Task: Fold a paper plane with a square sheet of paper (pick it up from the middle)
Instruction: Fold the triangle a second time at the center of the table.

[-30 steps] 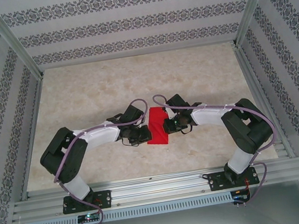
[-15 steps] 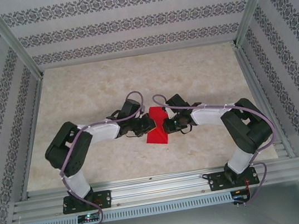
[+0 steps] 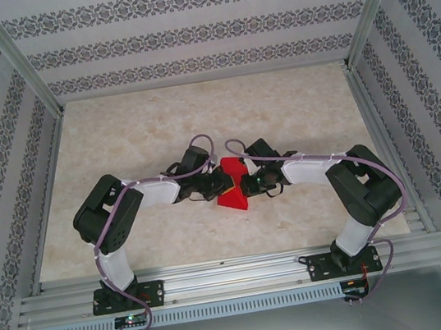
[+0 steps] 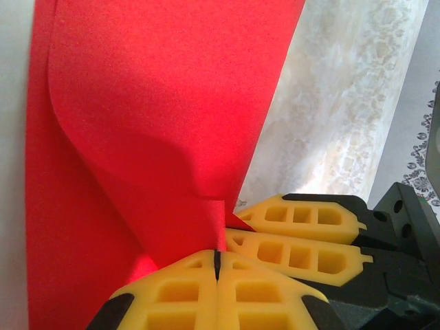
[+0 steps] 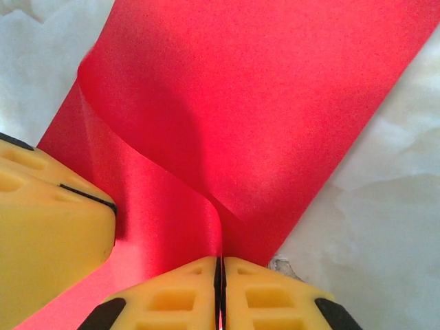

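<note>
The square sheet of paper [image 3: 233,189] is bright red and lies bent in the middle of the table, pinched from both sides. In the left wrist view the sheet [image 4: 158,124] curves up into a fold that runs into my left gripper [image 4: 217,256], whose yellow fingers are shut on it. The right wrist view shows the same sheet [image 5: 261,103] creased into my right gripper [image 5: 220,261], also shut on it. Seen from above, the left gripper [image 3: 217,184] and the right gripper [image 3: 246,184] stand almost tip to tip across the paper.
The pale marbled table [image 3: 156,125] is open behind and to both sides of the paper. Patterned walls enclose it on three sides. An aluminium rail [image 3: 237,279] with both arm bases runs along the near edge.
My left gripper has moved right onto the paper's left edge and shut on it. The sheet has buckled and looks narrower from above. The right arm has held still.
</note>
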{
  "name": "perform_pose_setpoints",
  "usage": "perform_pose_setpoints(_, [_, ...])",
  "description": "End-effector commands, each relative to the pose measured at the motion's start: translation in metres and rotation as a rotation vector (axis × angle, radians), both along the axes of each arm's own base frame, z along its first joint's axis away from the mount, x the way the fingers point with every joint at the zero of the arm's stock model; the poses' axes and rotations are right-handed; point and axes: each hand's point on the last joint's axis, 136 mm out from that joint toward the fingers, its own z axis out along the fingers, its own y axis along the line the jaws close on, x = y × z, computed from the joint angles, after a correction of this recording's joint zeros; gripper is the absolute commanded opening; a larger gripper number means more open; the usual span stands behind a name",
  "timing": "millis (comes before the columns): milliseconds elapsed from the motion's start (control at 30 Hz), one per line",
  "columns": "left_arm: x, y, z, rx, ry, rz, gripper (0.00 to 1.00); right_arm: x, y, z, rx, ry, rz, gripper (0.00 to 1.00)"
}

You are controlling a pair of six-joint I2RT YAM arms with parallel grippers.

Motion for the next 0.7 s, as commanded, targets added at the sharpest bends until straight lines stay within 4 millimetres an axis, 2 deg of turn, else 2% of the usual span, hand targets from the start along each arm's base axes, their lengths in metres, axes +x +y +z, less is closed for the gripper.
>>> perform_pose_setpoints(0, [0.004,-0.009,0.023,-0.066,-0.039,-0.002,0.06,-0.013,-0.008,-0.018,-0.048,0.057,-0.012,0.10])
perform_pose_setpoints(133, [-0.001,0.007,0.045,0.003,-0.107,0.009,0.09,-0.013,-0.009,-0.018,-0.049,0.058,-0.014,0.10])
perform_pose_setpoints(200, [-0.002,0.012,0.049,0.028,-0.125,0.016,0.13,-0.013,-0.009,-0.019,-0.048,0.059,-0.014,0.10])
perform_pose_setpoints(433, [0.001,-0.010,0.030,-0.027,-0.063,-0.031,0.12,-0.013,-0.009,-0.019,-0.053,0.059,-0.016,0.10])
perform_pose_setpoints(667, [0.001,-0.011,0.010,0.004,-0.028,-0.033,0.12,-0.012,-0.009,-0.020,-0.053,0.061,-0.014,0.11])
